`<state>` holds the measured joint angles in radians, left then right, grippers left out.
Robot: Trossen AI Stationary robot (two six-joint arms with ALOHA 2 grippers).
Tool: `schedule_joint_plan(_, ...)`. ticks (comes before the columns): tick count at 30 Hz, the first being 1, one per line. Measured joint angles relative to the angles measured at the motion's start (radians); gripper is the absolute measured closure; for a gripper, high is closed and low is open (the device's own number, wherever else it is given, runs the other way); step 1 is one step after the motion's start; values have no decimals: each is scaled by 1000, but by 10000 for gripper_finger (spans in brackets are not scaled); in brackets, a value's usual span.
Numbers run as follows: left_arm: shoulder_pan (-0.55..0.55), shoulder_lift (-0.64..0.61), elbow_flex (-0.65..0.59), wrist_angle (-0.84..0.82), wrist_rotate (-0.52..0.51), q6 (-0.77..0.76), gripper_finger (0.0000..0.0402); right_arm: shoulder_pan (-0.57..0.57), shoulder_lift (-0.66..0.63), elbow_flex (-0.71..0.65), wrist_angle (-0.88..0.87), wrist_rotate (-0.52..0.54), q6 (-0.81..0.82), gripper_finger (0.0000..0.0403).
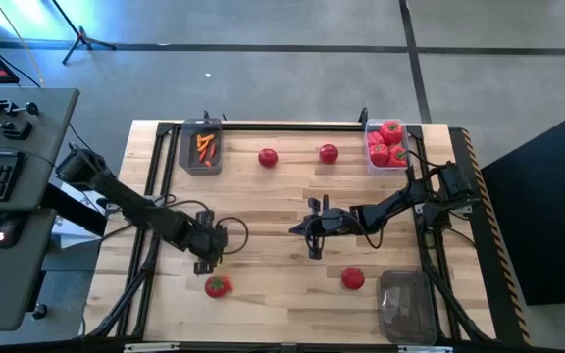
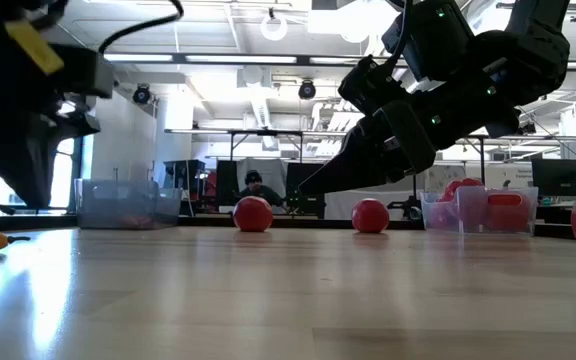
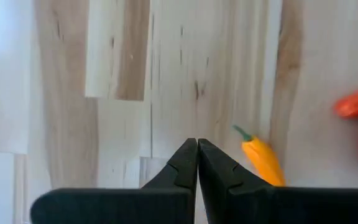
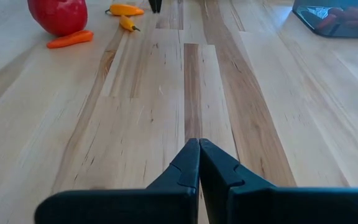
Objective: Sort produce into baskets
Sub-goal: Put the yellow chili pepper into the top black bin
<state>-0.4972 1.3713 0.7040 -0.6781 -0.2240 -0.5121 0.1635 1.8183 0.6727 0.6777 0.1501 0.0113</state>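
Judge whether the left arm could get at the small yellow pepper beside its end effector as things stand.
Probably yes: the left end effector is shut and empty with the yellow pepper just beside it on bare table; nothing blocks it.

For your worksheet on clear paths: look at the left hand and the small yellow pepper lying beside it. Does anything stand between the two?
Nothing visible does. In the left wrist view the left hand is shut on nothing, and the yellow pepper lies just beside its fingertips with only bare table between them. An orange carrot piece lies beyond the pepper, not in the way.
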Motion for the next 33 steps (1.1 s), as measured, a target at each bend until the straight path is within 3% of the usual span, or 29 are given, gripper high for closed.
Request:
schedule_joint_plan(8,3,-63,2,93,153,-85,380,0,0,0,-1,0,15,403)
schedule_joint_plan(21,-8,52,2,92,184,-208,245,0,0,0,-5,0,10,403)
schedule_joint_plan(26,-6,86,2,92,178,-220,246,0,0,0,-7,0,8,403)
schedule_joint_plan(33,-6,141,4,92,184,-212,294,0,0,0,-8,0,8,403)
